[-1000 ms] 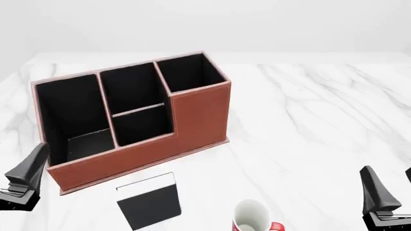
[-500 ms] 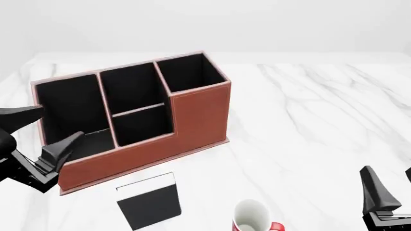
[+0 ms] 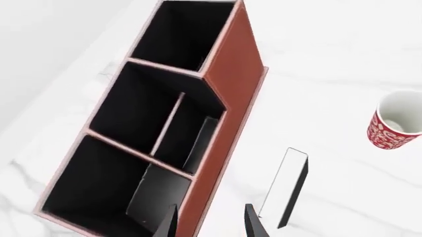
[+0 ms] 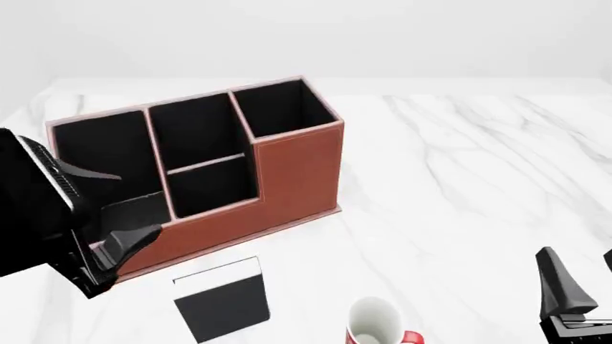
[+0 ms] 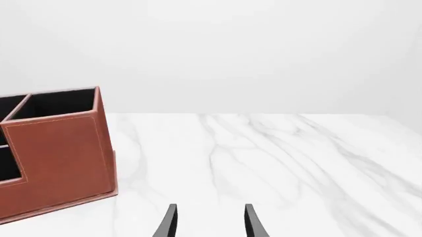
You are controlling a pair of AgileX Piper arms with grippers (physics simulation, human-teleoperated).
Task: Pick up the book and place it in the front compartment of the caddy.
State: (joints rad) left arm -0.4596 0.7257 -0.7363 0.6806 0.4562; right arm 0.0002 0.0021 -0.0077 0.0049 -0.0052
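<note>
The book (image 4: 223, 299) stands upright on the marble table (image 4: 459, 179), black cover toward the front and white page edge up, just in front of the caddy's low front wall and apart from it. The left gripper (image 4: 110, 208) hangs over the caddy's left end above the big left cell, its two fingers spread wide and holding nothing; in the left wrist view the fingertips (image 3: 252, 224) frame the caddy's front wall, with the book (image 3: 285, 187) just beside them. The front compartment (image 4: 212, 188) has only its black lining showing. A white-and-red mug (image 4: 376, 324) stands upright right of the book, near the table's front edge. The right gripper (image 4: 574, 290) sits low at the right, well apart from everything; its fingers (image 5: 252, 222) look parted and bare in the right wrist view, though only the tips show there
</note>
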